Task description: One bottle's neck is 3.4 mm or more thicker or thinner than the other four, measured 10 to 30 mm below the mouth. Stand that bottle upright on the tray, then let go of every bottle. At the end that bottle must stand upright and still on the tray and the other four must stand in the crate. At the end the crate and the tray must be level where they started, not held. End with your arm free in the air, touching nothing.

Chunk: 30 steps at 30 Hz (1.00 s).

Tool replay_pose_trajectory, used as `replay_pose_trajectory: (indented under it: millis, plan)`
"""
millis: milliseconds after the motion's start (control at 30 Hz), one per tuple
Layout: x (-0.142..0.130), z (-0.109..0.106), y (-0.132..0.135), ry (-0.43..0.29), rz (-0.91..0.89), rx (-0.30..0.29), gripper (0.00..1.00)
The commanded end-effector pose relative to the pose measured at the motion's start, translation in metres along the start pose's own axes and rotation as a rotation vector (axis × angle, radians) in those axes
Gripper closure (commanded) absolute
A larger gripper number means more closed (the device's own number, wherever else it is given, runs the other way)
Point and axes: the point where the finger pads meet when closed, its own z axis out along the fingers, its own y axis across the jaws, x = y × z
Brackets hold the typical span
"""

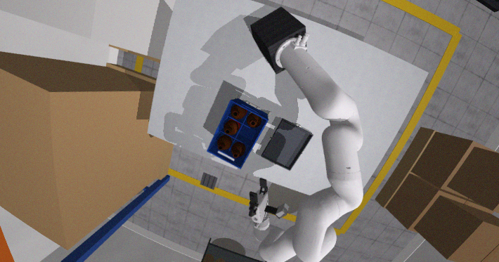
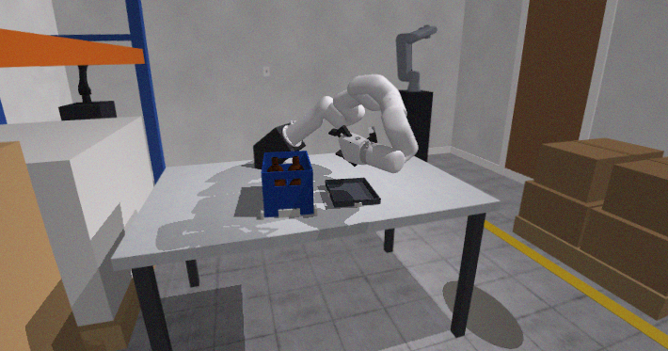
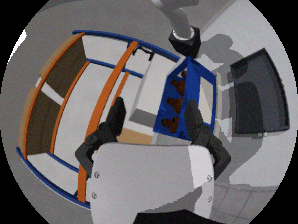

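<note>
Holds nothing in the gripper [image 1: 257, 188] [image 2: 336, 143] [image 3: 155, 102], fingers wide apart. Beyond, shows all five bottles [image 1: 230, 127] [image 2: 295, 165] [image 3: 174, 104] inside the crate [image 1: 254, 142] [image 2: 287, 198] [image 3: 200, 80]; cannot tell which neck differs. Has the tray [image 1: 292, 142] [image 2: 359, 192] [image 3: 260, 95] bare beside it, on the table [image 1: 369, 86] [image 2: 188, 210].

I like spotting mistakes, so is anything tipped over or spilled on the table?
Nothing stands out. The blue crate sits upright with five brown bottles standing inside, one slot unused. The black tray lies flat beside it, and I see no spill.
</note>
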Motion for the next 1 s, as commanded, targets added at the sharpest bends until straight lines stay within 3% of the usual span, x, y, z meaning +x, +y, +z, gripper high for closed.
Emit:
replay_pose_trajectory:
  millis: [0,700,967]
  plan:
    - [0.000,0.000,-0.002,-0.002,0.003,-0.002,0.00]
    - [0.001,-0.001,-0.003,-0.006,-0.003,-0.003,0.00]
    - [0.004,-0.003,-0.018,-0.072,-0.098,-0.013,0.00]
